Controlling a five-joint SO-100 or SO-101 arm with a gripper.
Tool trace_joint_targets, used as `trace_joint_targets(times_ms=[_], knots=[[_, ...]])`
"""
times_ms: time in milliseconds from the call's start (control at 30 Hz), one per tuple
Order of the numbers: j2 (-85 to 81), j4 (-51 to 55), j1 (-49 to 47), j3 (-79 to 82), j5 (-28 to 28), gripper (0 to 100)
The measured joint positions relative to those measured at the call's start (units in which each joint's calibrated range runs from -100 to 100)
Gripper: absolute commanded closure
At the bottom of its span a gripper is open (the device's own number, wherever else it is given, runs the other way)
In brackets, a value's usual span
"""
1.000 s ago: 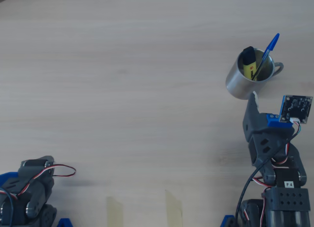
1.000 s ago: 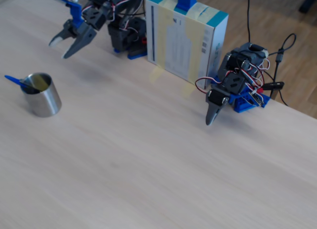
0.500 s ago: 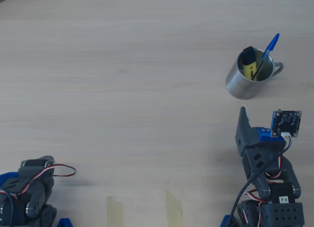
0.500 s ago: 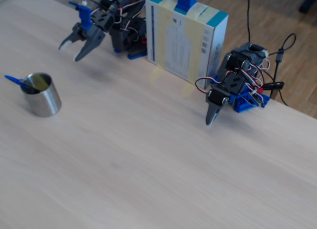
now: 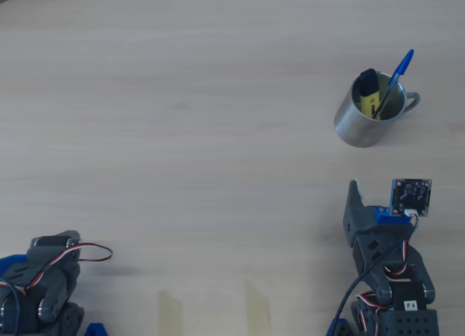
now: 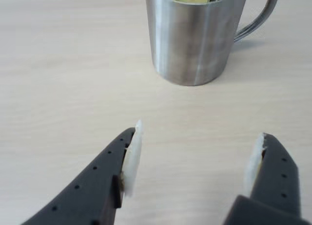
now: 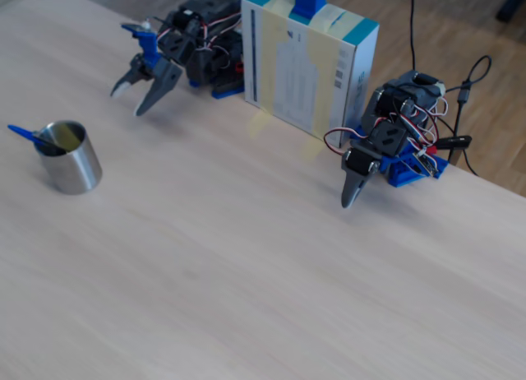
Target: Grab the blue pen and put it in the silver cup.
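Observation:
The silver cup (image 5: 361,123) stands upright at the right of the overhead view, handle to its right. The blue pen (image 5: 397,72) leans inside it, cap end sticking out over the rim. In the fixed view the cup (image 7: 74,164) is at the left, with the pen (image 7: 23,134) poking out leftward. My gripper (image 5: 374,198) sits well below the cup, apart from it. In the wrist view the gripper (image 6: 195,154) is open with bare table between its fingers (image 6: 130,152), and the cup (image 6: 195,45) stands ahead of them. The gripper (image 7: 131,98) hangs over the table by the arm base.
A yellow highlighter (image 5: 368,91) with a black cap also stands in the cup. A second arm (image 7: 386,145) rests folded at the right, seen at the lower left from overhead (image 5: 40,285). A cardboard box (image 7: 308,63) stands between the two bases. Tape strips (image 5: 171,307) mark the near edge.
My gripper has pulled back from the cup toward its own base, staying open. The cup, pen and highlighter have not moved.

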Motion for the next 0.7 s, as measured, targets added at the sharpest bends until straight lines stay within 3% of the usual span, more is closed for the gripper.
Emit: trace_joint_targets(times_ms=[200, 700], knots=[[-6.0, 12.3, 0.0, 0.1, 0.0, 67], [-7.8, 29.8, 1.3, -0.1, 0.0, 86]])
